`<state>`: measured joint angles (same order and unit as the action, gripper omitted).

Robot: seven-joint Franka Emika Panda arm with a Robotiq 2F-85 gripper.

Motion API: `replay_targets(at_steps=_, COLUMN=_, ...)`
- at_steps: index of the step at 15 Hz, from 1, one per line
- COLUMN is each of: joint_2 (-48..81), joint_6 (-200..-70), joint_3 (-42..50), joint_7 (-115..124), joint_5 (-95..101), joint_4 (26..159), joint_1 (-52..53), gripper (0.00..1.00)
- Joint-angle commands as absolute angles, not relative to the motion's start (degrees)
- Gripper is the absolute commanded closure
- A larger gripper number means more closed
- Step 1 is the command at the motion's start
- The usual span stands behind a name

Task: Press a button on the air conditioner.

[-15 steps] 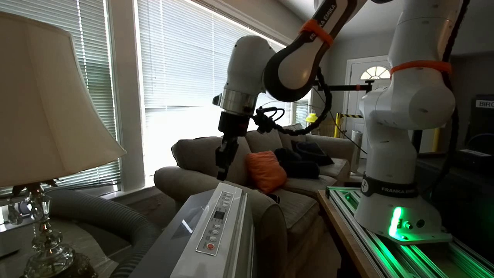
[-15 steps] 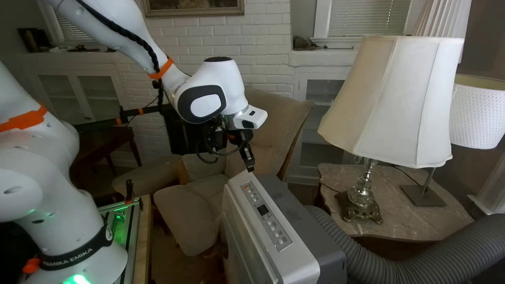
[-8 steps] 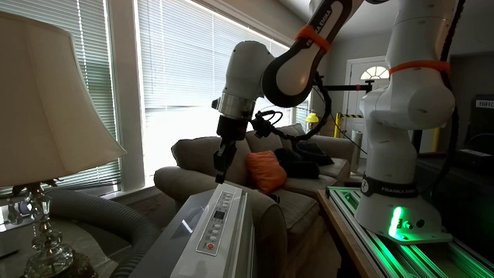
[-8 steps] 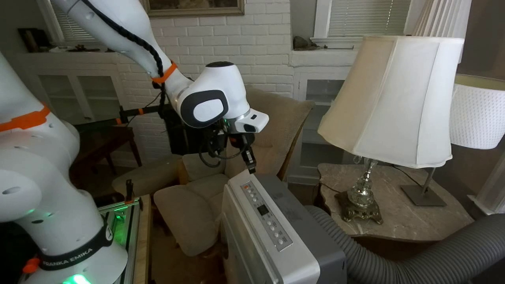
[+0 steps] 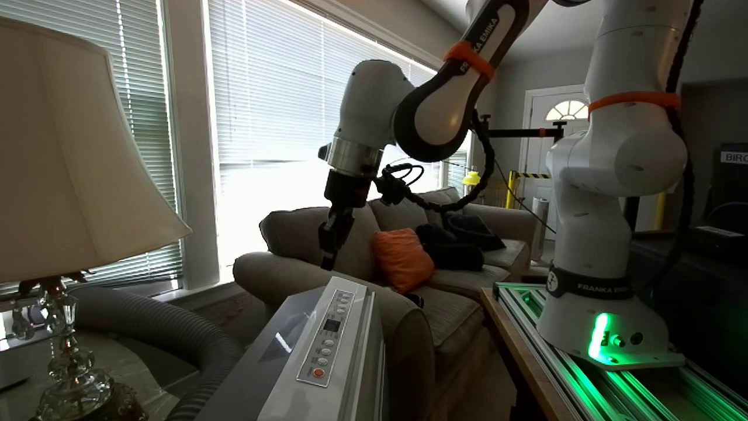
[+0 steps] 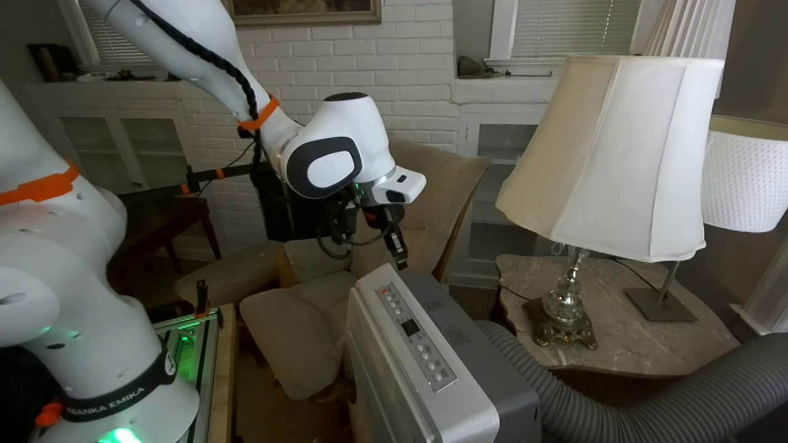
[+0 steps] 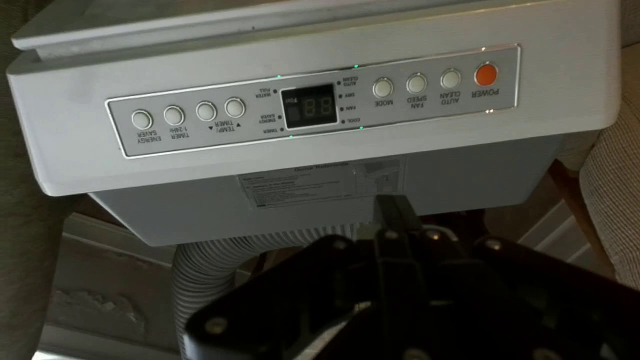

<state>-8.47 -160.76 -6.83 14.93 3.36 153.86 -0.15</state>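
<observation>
The air conditioner [image 7: 200,82] is a long white unit with a grey rear part. On its top, a grey control panel [image 7: 260,80] holds a dark display [image 7: 310,106], several white buttons and an orange power button [image 7: 486,75]. It also shows in both exterior views [image 5: 286,397] [image 6: 468,409]. My gripper [image 7: 395,196] is shut and empty, fingers together. In the wrist view the fingertips overlap the grey rear side, below the label and off the panel. In the exterior views the gripper [image 5: 327,264] [image 6: 401,264] is at the unit's far or power-button end, apparently not touching it.
A grey hose [image 6: 603,412] runs from the unit's rear. A cream lamp [image 6: 609,166] stands on a side table [image 6: 640,344] on that side. A sofa [image 5: 292,272] with an orange pillow [image 5: 403,259] and an armchair [image 6: 301,344] stand near the unit.
My gripper has shifted sideways toward the unit's grey rear side, leftward in one exterior view and rightward in another. It dipped slightly, then rose a little. The air conditioner has not moved.
</observation>
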Motion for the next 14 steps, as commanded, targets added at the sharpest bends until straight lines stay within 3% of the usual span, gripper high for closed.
replay_targets(at_steps=1, joint_2=-4.9, joint_6=-162.4, joint_3=-6.8, joint_7=17.2, joint_5=6.6, joint_4=151.7, joint_1=-1.4, gripper=1.00)
replay_targets(at_steps=14, joint_2=-1.5, joint_6=-163.5, joint_3=-6.2, joint_7=20.9, joint_5=14.3, joint_4=154.7, joint_1=-0.2, gripper=1.00)
